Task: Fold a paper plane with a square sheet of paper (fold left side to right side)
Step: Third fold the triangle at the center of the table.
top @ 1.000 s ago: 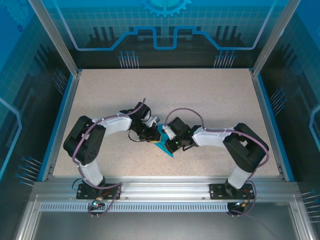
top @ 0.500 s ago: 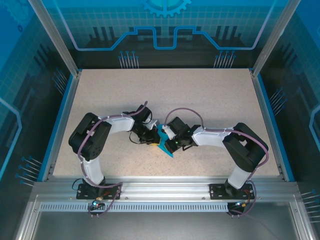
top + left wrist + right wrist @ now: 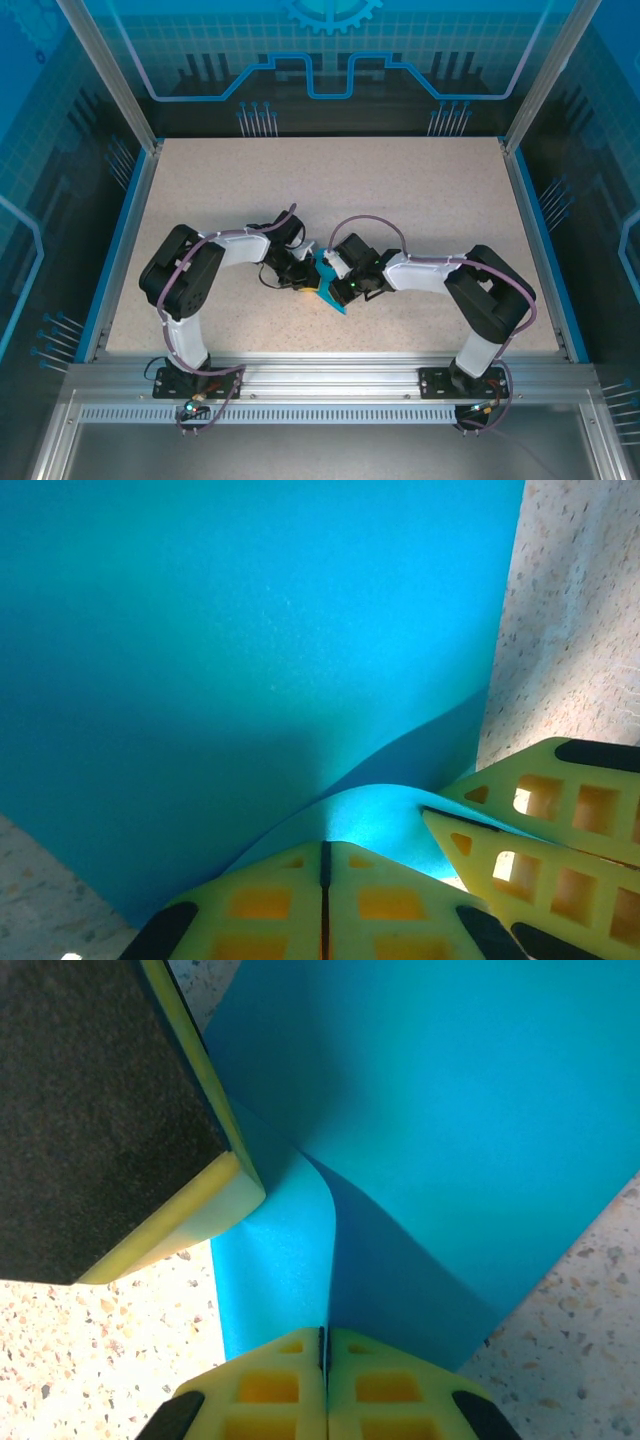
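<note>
between the two grippers, near the middle of the speckled table (image 3: 400,190), the cyan-blue sheet of paper (image 3: 335,302) is seen from above, lying low on the surface with one pointed corner turned toward the arm bases. the left gripper (image 3: 307,285) is set at the sheet's left side and the right gripper (image 3: 340,284) at its right side, both down at the sheet and close together.

from the left wrist, the sheet (image 3: 250,630) is spread out beyond the left gripper (image 3: 323,845), whose yellow fingers are pressed together with no gap along their seam. a raised hump of the sheet is met right at those tips; whether any paper is caught between them cannot be told. just to the right of that hump, the right gripper's fingers (image 3: 465,842) are set against the sheet.

from the right wrist, the right gripper (image 3: 325,1332) is closed tight as well, and a lifted curl of the sheet (image 3: 450,1110) is run straight into its seam, so the paper is pinched there. to the left of that curl, the left gripper's finger (image 3: 100,1110) is shown, dark pad and yellow edge, touching the sheet.
</note>
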Motion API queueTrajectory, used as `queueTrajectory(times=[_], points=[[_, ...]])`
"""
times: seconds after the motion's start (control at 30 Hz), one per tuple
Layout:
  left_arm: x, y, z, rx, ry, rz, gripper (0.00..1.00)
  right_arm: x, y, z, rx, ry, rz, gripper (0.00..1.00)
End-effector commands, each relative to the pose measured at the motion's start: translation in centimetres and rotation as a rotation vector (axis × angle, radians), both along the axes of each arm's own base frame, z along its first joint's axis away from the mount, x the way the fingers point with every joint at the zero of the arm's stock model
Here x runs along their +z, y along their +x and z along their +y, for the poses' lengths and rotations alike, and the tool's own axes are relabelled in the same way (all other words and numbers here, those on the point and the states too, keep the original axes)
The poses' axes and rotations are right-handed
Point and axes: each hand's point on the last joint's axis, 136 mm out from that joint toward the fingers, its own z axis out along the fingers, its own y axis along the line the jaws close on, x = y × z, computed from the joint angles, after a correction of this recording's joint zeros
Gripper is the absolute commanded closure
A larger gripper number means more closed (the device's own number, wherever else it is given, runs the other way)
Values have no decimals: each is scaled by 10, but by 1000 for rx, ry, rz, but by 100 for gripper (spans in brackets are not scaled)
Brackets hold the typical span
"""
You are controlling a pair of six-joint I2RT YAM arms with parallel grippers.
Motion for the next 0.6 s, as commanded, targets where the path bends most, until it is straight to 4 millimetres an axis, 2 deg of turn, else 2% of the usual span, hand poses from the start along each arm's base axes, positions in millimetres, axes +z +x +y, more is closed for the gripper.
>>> queueTrajectory(times=[0.0, 0.17, 0.27, 0.37, 0.47, 0.57], points=[[-26, -19, 19, -3, 136, 59, 91, -14, -14, -12, -17, -54, 84, 88], [-34, -23, 21, -10, 165, 70, 92, 10, 3, -14, -87, 3, 43, 74], [-36, -23, 21, -11, 169, 74, 92, 23, 10, -25, -128, -7, 16, 69], [-36, -23, 20, -9, 167, 75, 92, 34, 7, -38, -158, -33, 3, 65], [-33, -23, 19, -13, 165, 69, 92, 50, -3, -42, -178, -2, 15, 65], [-32, -22, 20, -13, 166, 65, 92, 58, -17, -38, -228, 76, 89, 72]])
